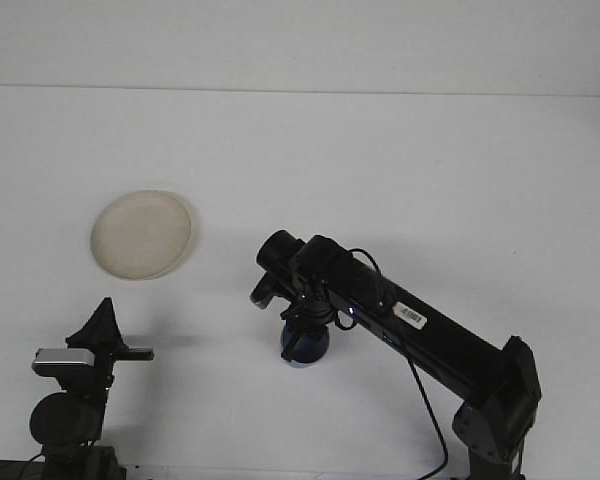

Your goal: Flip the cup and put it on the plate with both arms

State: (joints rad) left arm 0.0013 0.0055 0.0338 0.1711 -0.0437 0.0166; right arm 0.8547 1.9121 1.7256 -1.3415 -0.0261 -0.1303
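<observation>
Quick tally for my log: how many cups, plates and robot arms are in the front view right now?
Cups: 1, blue cup
Plates: 1, cream plate
Arms: 2, left arm, right arm
Total: 4

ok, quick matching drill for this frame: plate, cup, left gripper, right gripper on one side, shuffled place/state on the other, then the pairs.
Things:
1. plate
2. cup
3. left gripper
4. right gripper

Places and states:
A. low at the left edge of the table, holding nothing
B. blue, under a gripper at table centre
C. cream, bare, on the table's left half
D. reaching to table centre, pointing down onto the blue object

Pairs: 1-C, 2-B, 3-A, 4-D
</observation>
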